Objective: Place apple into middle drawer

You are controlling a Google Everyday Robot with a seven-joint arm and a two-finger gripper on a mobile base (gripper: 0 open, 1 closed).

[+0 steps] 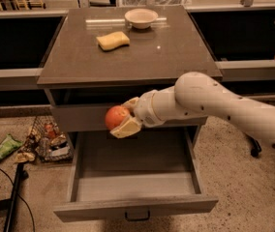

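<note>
The orange-red apple [115,117] is held in my gripper [124,116], whose pale fingers [127,127] close around it from the right. It hangs in front of the upper grey drawer front [77,118], above the back left part of the open middle drawer [132,204]. That drawer is pulled out, a wide shallow grey box with a small dark handle [137,215] on its front. Its inside shows nothing in it. My white arm [224,103] reaches in from the right.
On the cabinet top [128,52] lie a yellow sponge [113,40] and a pale bowl [141,18]. A wire basket of clutter [48,139], a green wrapper [4,148] and a black cable [12,197] are on the floor at the left.
</note>
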